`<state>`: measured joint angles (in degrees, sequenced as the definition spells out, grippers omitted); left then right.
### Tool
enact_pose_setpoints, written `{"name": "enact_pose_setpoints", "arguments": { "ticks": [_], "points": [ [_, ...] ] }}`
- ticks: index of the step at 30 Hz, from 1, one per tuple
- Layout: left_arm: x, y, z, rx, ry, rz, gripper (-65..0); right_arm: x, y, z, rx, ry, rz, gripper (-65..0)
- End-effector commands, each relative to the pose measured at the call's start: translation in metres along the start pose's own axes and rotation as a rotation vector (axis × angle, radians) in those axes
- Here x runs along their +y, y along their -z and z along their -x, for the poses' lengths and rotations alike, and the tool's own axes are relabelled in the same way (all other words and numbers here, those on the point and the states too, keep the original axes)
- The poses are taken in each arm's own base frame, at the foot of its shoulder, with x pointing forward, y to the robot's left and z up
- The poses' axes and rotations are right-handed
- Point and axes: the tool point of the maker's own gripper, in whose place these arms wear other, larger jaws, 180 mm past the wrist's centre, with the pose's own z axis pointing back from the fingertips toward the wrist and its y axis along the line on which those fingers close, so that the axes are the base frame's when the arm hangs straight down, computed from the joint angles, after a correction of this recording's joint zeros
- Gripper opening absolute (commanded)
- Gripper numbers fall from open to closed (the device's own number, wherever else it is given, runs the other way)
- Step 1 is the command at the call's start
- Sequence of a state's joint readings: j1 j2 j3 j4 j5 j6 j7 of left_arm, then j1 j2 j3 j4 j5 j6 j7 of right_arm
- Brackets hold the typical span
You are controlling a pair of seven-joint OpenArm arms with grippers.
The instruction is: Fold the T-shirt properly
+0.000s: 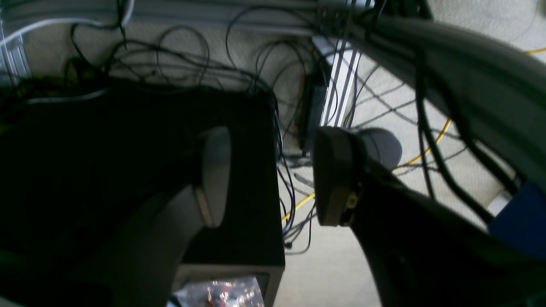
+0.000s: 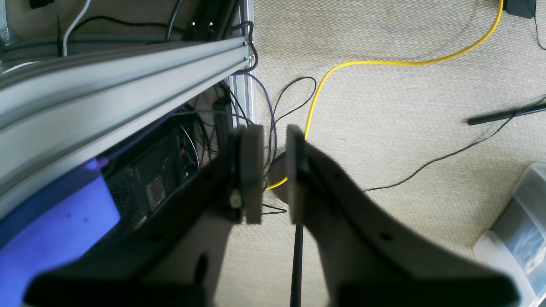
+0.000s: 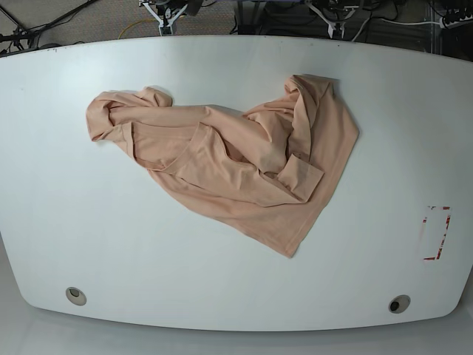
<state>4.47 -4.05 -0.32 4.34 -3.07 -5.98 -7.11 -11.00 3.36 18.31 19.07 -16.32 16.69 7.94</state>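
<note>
T-shirt point(image 3: 236, 166): crumpled heap, table point(image 3: 74, 222) centre.
Left gripper point(image 1: 273, 175): spread, empty.
Right gripper point(image 2: 274, 175): narrow gap, empty.
Advice: flatten first; pull the 9 o'clock bunch outward.

A plain peach-pink T-shirt point(image 3: 236, 166), with no print visible, is seen on a white table point(image 3: 96, 237). A red-edged marking point(image 3: 435, 233) is shown near the table's right edge. Beige carpet point(image 2: 384, 128) is crossed by a yellow cable point(image 2: 341, 66) and black cables point(image 2: 426, 164). A blue patch point(image 2: 51, 221) is seen under a silver-grey rail point(image 2: 119, 81).
</note>
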Motion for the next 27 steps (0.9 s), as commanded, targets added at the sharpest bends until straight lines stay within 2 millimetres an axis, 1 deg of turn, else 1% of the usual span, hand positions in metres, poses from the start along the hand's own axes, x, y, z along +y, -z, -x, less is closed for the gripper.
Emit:
{"name": "enact_pose_setpoints", "arguments": {
  "ticks": [1, 4, 9, 14, 16, 18, 20, 22, 25, 27],
  "points": [
    [0.006, -0.002, -0.001, -0.033, 0.003, -0.009, -36.9, -0.002, -0.001, -0.002, -0.012, -0.003, 0.001, -55.6],
    [0.004, -0.005, -0.004, -0.075, 0.016, -0.002, -36.8, -0.002, -0.001, -0.001, -0.011, -0.002, 0.001, -55.6],
    [0.003, -0.007, -0.003, -0.083, 0.019, 0.001, -36.8, -0.002, -0.001, 0.0, -0.009, -0.002, 0.002, -56.0],
    [0.003, -0.007, -0.005, -0.088, 0.02, 0.001, -36.9, -0.002, -0.001, -0.003, -0.023, -0.003, 0.002, -56.1],
    [0.002, -0.007, -0.004, -0.088, 0.019, 0.003, -36.9, -0.002, -0.002, -0.007, -0.058, -0.002, 0.001, -56.1],
    [0.002, -0.007, -0.004, -0.097, 0.019, 0.002, -36.9, -0.003, -0.006, 0.0, -0.088, 0.002, 0.004, -56.1],
    [0.003, -0.01, 0.0, -0.123, 0.019, 0.001, -36.9, -0.003, -0.009, 0.005, -0.103, 0.005, 0.005, -56.1],
    [0.004, -0.013, -0.002, -0.175, 0.019, -0.001, -36.9, -0.003, -0.01, 0.01, -0.096, 0.007, 0.006, -56.1],
    [0.008, -0.017, 0.003, -0.217, 0.02, -0.005, -36.9, -0.004, -0.013, 0.021, -0.083, 0.012, 0.009, -56.3],
    [0.008, -0.02, 0.005, -0.243, 0.02, -0.006, -36.9, -0.006, -0.015, 0.02, -0.094, 0.007, 0.016, -56.3]
  ]
}}
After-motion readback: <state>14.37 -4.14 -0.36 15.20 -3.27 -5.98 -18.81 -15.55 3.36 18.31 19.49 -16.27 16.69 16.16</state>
